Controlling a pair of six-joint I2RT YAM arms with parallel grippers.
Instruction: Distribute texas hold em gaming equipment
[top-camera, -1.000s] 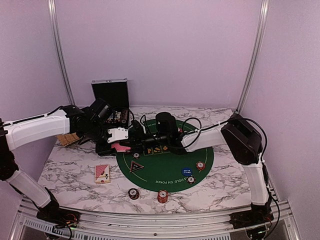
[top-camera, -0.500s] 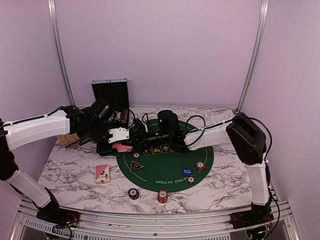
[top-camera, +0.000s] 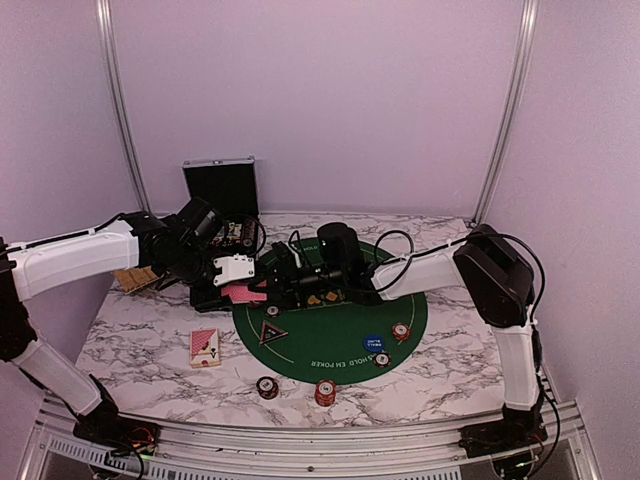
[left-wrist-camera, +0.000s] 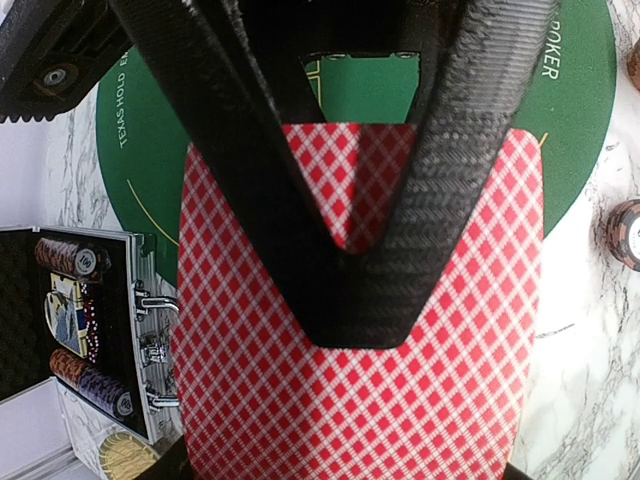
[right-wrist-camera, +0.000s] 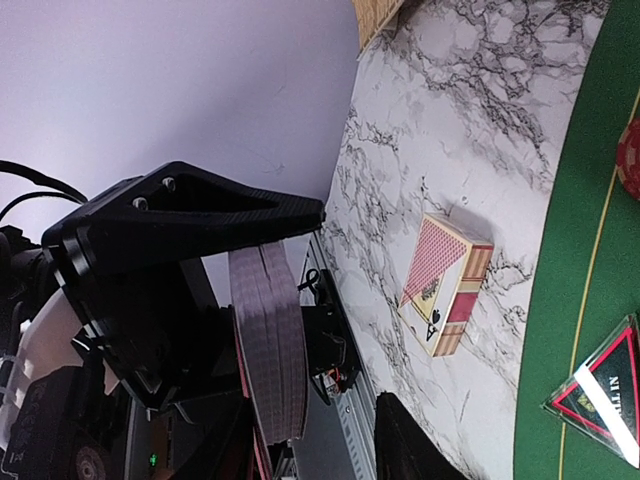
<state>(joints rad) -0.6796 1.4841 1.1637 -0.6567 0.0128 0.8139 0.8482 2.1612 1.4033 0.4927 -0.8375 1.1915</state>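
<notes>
Mid-left of the top view, the left tool (top-camera: 238, 272) pinches the red-backed deck (left-wrist-camera: 300, 420); whether the right tool (top-camera: 283, 268) beside it is spread, I cannot tell. On the mat (top-camera: 340, 320) sit chips (top-camera: 401, 331) and a blue marker (top-camera: 373, 342); dealing the cards seems still to do.

We list the red-backed playing cards (left-wrist-camera: 360, 400) as smooth card stock with a printed lattice and a faint sheen, and the fingers (left-wrist-camera: 250, 200) of the left gripper (left-wrist-camera: 350, 300) as black plastic with a fine ribbed, matt grain. We record the round mat (top-camera: 330, 325) as matt green felt, the table (top-camera: 140, 340) as a smooth, slightly glossy marble-patterned surface, and the case (top-camera: 222, 188) as bright metal edging around a dull black lining. We enter the card box (right-wrist-camera: 445, 285) as printed cardboard and the triangular marker (right-wrist-camera: 600, 390) as glossy plastic.
</notes>
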